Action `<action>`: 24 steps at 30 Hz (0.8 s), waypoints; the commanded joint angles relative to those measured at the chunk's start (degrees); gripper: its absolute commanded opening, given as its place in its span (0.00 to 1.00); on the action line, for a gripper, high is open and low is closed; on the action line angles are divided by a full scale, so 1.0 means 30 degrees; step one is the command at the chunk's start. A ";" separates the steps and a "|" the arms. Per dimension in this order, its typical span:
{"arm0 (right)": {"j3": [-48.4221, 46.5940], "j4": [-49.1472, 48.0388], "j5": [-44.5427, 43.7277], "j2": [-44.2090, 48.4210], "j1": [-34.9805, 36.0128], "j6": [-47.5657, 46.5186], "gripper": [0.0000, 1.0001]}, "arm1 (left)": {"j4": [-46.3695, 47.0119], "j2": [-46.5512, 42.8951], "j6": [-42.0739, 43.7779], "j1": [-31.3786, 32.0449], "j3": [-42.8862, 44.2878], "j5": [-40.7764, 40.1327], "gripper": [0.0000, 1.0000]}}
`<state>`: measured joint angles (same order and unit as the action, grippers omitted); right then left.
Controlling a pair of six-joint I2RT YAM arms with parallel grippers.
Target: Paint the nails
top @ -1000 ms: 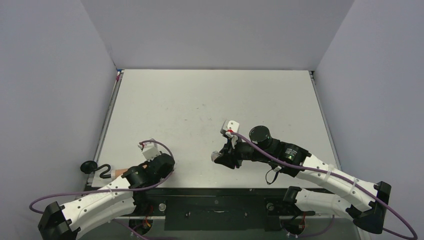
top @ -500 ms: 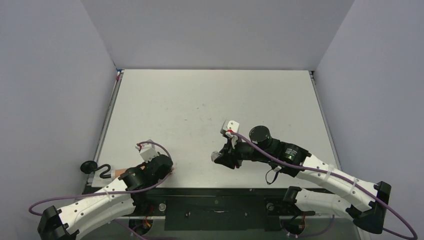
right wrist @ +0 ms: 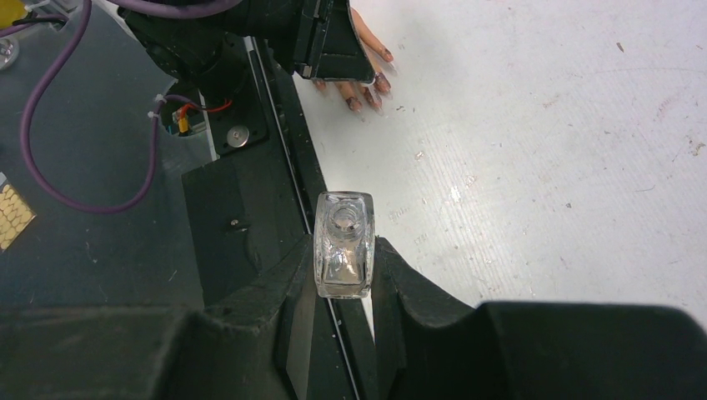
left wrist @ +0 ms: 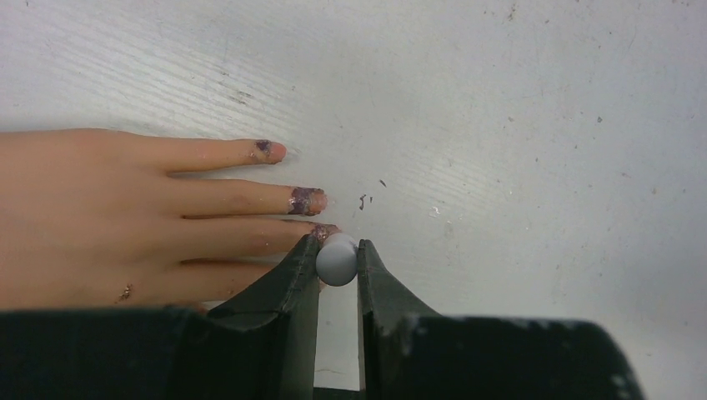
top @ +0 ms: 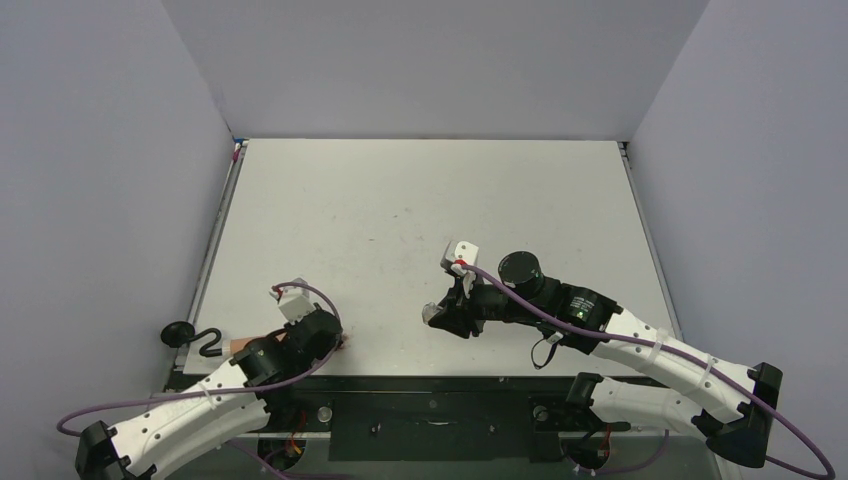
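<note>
By the near left corner of the surface (left wrist: 500, 125), the left claw (left wrist: 337, 247) pinches a round white cap (left wrist: 337, 260) right beside the tiny dark purple nails (left wrist: 305, 200) of a peach fake hand (left wrist: 100, 217), whose fingers point toward it.

Plain grey walls (top: 420, 60) enclose a scuffed white table (top: 400, 200).

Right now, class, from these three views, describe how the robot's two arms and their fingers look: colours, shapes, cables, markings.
Both the left arm and right arm have white shells with black joints and black bases. A purple cable loops along each. A small white box sits at each wrist. The fingers are matt black, wedge-shaped, tapering to the tips.
</note>
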<state>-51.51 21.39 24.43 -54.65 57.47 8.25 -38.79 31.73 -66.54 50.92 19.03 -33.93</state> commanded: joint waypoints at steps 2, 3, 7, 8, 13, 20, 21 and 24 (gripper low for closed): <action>-0.0002 -0.1273 0.0201 -0.0079 0.0072 0.0034 0.00 | 0.0432 0.0669 0.0025 0.0000 0.0315 0.0073 0.00; 0.0037 -0.1271 0.0190 -0.0082 0.0081 0.0033 0.00 | 0.0422 0.0820 0.0029 0.0008 0.0326 0.0013 0.00; 0.0102 -0.1299 0.0203 -0.0023 0.0076 0.0061 0.00 | 0.0436 0.1400 -0.0132 -0.0007 0.0401 -0.0118 0.00; 0.0121 -0.1328 0.0199 -0.0029 0.0065 0.0069 0.00 | 0.0456 0.1521 -0.0118 -0.0008 0.0434 -0.0116 0.00; 0.0176 -0.1360 0.0137 -0.0172 0.0079 0.0012 0.00 | 0.1025 0.2399 -0.0001 -0.0006 0.0483 -0.0245 0.00; 0.0262 -0.1336 0.0063 -0.0127 0.0084 -0.0025 0.00 | 0.2041 0.2531 0.0534 -0.0001 0.0322 -0.0164 0.00; 0.0278 -0.1332 0.0047 -0.0123 0.0089 -0.0025 0.00 | 0.2084 0.2611 0.0591 -0.0007 0.0370 -0.0164 0.00; 0.0342 -0.1328 0.0050 -0.0144 0.0068 -0.0018 0.00 | 0.2066 0.2947 0.0648 -0.0004 0.0448 -0.0123 0.00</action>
<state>-50.65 20.58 24.40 -55.18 57.47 8.23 -35.53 39.29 -65.60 50.92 19.11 -34.46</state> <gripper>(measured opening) 0.230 0.136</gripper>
